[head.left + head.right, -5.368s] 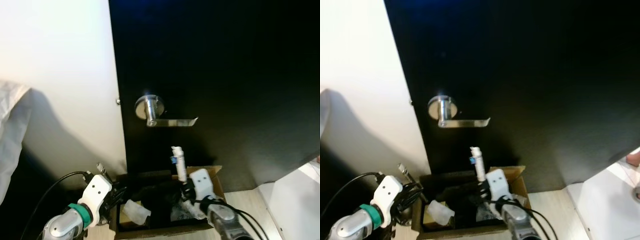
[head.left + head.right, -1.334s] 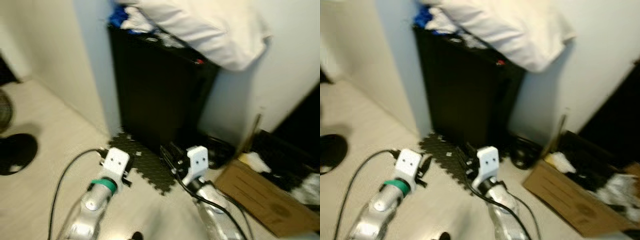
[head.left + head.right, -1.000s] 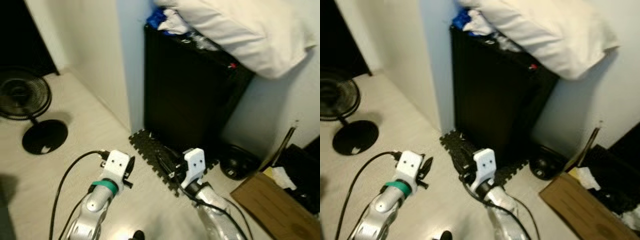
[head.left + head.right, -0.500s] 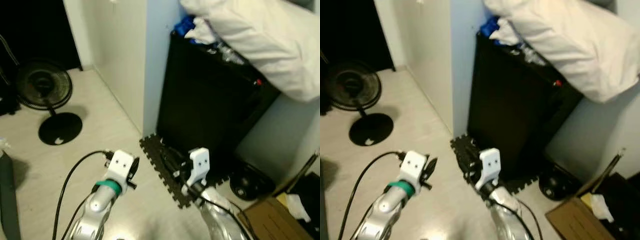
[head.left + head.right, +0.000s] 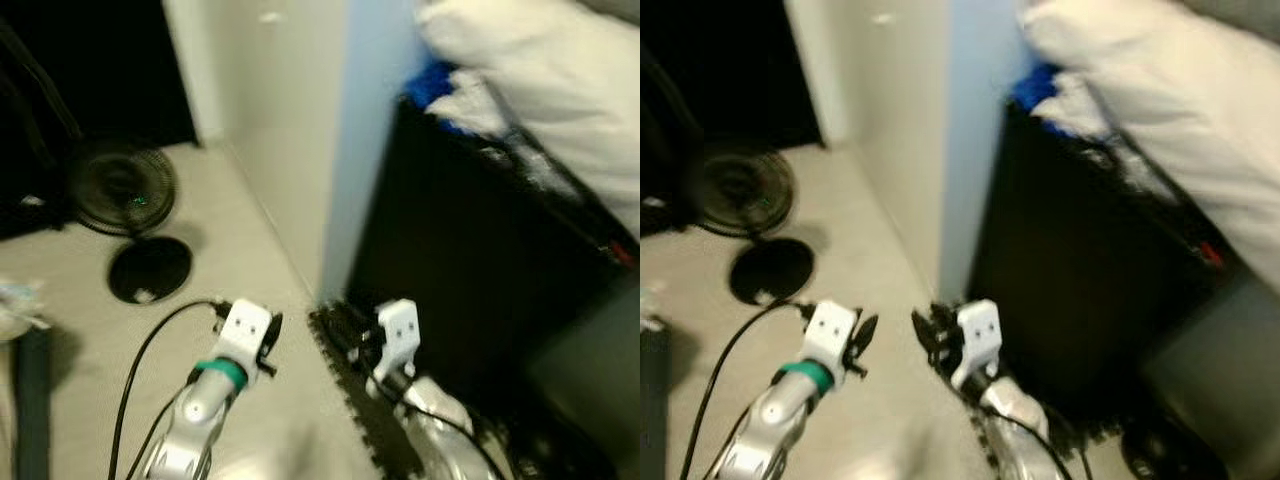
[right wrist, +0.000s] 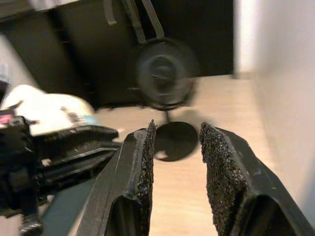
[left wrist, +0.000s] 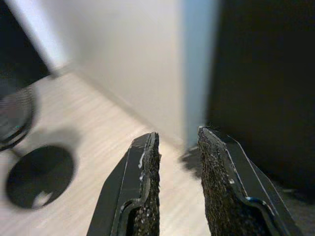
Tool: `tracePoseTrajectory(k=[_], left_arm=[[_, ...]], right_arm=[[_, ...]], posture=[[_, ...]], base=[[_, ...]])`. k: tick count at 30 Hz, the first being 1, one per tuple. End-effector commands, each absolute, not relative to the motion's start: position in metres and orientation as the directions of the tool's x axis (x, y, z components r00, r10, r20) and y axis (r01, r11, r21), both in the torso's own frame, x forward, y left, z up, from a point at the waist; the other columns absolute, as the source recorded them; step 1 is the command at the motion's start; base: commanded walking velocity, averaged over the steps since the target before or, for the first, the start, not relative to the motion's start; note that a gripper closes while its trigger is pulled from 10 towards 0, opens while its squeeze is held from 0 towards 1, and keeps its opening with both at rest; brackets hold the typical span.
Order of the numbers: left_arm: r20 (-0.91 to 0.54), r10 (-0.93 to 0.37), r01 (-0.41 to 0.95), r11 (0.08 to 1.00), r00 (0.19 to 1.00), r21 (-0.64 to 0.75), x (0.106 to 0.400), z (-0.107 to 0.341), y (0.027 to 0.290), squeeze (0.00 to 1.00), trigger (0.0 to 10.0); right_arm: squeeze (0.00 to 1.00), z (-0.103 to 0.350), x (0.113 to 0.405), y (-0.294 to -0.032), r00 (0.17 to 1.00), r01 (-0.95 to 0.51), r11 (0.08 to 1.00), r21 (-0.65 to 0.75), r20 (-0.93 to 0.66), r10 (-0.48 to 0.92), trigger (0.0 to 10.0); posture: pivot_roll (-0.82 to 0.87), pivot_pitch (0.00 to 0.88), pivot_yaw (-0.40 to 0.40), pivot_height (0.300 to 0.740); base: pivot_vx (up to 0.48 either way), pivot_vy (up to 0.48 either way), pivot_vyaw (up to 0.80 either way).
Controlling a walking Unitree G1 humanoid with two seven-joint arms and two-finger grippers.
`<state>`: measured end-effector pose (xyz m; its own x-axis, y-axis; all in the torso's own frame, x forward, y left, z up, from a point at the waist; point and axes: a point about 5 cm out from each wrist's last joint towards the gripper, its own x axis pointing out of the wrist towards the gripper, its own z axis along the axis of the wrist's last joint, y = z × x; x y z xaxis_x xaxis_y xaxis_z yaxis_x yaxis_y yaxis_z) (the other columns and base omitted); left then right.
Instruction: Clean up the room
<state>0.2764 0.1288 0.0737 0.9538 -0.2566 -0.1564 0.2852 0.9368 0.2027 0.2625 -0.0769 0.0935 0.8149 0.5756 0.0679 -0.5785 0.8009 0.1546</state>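
A black floor fan (image 5: pixel 122 190) with a round base is seen left of the black cabinet (image 5: pixel 480 270); both the left gripper (image 7: pixel 177 162) and the right gripper (image 6: pixel 174 147) are held narrowly parted, empty.

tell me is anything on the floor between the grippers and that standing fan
Nothing visible: bare floor lies between the left gripper, the right gripper and the fan. Both grippers are open and empty.

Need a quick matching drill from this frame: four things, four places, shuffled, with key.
Things:
1. fan
2. white bedding
3. foam mat
4. left gripper

Places:
A. on top of the black cabinet
B. on the floor by the dark doorway
C. on the floor at the cabinet's foot
D. held above the floor, holding nothing

Pairs: 1-B, 2-A, 3-C, 4-D
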Motion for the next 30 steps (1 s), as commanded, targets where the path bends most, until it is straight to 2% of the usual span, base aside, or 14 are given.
tracePoseTrajectory(k=[1,7,15,20,23,27,28,30], left_arm=[[-0.186,-0.25,0.284,0.94,0.95,0.19,0.274,0.068,0.129,0.0,10.0],[-0.189,-0.258,0.291,0.94,0.948,0.177,0.273,0.067,0.127,0.0,10.0],[-0.173,-0.26,0.293,0.935,0.95,0.201,0.274,0.069,0.127,0.0,10.0],[-0.176,-0.259,0.293,0.933,0.95,0.21,0.273,0.068,0.128,0.0,10.0],[-0.177,-0.257,0.292,0.933,0.95,0.209,0.273,0.067,0.128,0.0,10.0],[-0.177,-0.257,0.292,0.933,0.95,0.209,0.273,0.067,0.128,0.0,10.0],[-0.178,-0.257,0.292,0.933,0.95,0.209,0.272,0.067,0.129,0.0,10.0],[-0.178,-0.257,0.292,0.933,0.95,0.21,0.272,0.067,0.129,0.0,10.0]], right_arm=[[0.0,0.091,0.259,-0.075,0.801,-0.597,0.787,0.158,0.05,0.597,10.0],[0.0,0.091,0.255,-0.072,0.77,-0.635,0.758,0.149,0.049,0.636,10.0],[0.0,0.092,0.259,-0.074,0.791,-0.61,0.777,0.158,0.049,0.61,10.0],[0.0,0.094,0.262,-0.078,0.806,-0.589,0.79,0.17,0.057,0.589,10.0],[0.0,0.094,0.266,-0.084,0.846,-0.53,0.826,0.192,0.059,0.53,10.0],[0.0,0.094,0.266,-0.084,0.846,-0.53,0.826,0.192,0.059,0.53,10.0],[0.0,0.093,0.271,-0.091,0.879,-0.472,0.853,0.224,0.053,0.473,10.0],[0.0,0.093,0.273,-0.094,0.888,-0.456,0.859,0.234,0.051,0.458,10.0]], posture=[[0.04,0.037,0.008,0.74],[0.04,0.035,0.006,0.74],[0.04,0.032,0.005,0.74],[0.04,0.03,0.004,0.74],[0.04,0.031,0.002,0.74],[0.04,0.031,0.002,0.74],[0.05,0.033,0.003,0.74],[0.05,0.033,0.003,0.74]], base=[[0.0,0.0,0.61],[0.0,0.0,0.65],[0.096,0.0,0.65],[0.48,0.0,0.0],[0.48,0.0,0.0],[0.48,0.0,0.0],[0.48,0.0,0.0],[0.48,0.0,0.0]])
